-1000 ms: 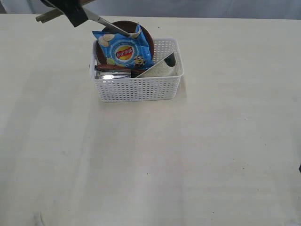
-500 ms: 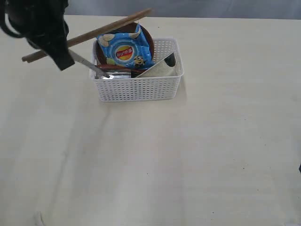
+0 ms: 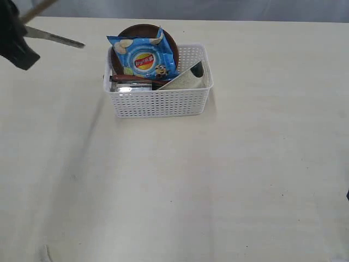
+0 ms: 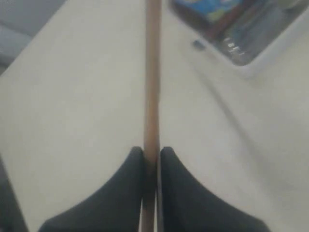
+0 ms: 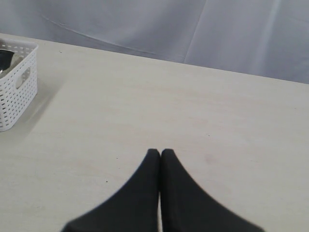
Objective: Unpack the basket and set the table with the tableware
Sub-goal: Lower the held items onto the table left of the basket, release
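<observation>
Worktop (image 3: 218, 180): basket (image 3: 161, 101) at upper centre of exterior view, plate (image 3: 172, 43) inside. Chip bag (image 3: 144, 57) logo red-yellow, lettering unreadable. Left gripper (image 4: 152, 153) grasping chopstick (image 4: 152, 72), clear only in wrist view. Right gripper (image 5: 160, 153) clenched, empty.

The white basket (image 3: 158, 101) (lattice sides) stands on the cream table (image 3: 245, 180), a brown plate (image 3: 139, 28) upright inside. The left gripper (image 4: 152, 151) pinches a wooden chopstick (image 4: 152, 72).

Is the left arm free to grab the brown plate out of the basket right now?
Probably not yet. The left end effector is shut on a chopstick, off to the side of the basket, and the chip bag leans in front of the plate.
</observation>
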Robot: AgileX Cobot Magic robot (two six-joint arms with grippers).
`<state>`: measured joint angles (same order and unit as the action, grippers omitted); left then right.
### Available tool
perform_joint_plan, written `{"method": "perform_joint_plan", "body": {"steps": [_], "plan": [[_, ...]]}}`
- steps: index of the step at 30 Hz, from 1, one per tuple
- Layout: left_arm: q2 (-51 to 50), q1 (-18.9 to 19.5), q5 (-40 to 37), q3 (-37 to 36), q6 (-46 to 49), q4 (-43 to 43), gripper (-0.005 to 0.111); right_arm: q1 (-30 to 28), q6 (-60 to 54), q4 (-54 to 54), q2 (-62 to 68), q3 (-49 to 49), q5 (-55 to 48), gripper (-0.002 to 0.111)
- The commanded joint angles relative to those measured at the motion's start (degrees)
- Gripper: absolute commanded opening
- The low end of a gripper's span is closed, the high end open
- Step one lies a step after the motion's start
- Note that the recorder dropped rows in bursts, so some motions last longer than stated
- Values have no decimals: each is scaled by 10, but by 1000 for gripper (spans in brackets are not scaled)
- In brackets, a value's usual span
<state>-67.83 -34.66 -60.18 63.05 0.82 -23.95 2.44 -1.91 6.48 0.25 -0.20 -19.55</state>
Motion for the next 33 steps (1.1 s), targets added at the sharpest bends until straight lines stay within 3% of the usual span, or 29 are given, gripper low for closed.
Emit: {"method": "perform_joint_plan", "body": {"steps": [1,6,9,14,21,33], "plan": [[12,1,0,-78,-144,-114,0,0,0,3,-2,2,2,0],[-8,11,119,-188,-270,-144,0,0,0,3,-2,2,2,0],[-15,37,218,-248,-369,-166,0,0,0,3,-2,2,2,0],[-15,93,348,-312,-433,-163,0,0,0,3,-2,2,2,0],[-26,116,359,-320,-433,-128,0,0,0,3,-2,2,2,0],[-187,116,386,-320,-427,-110,0,0,0,3,-2,2,2,0]]}}
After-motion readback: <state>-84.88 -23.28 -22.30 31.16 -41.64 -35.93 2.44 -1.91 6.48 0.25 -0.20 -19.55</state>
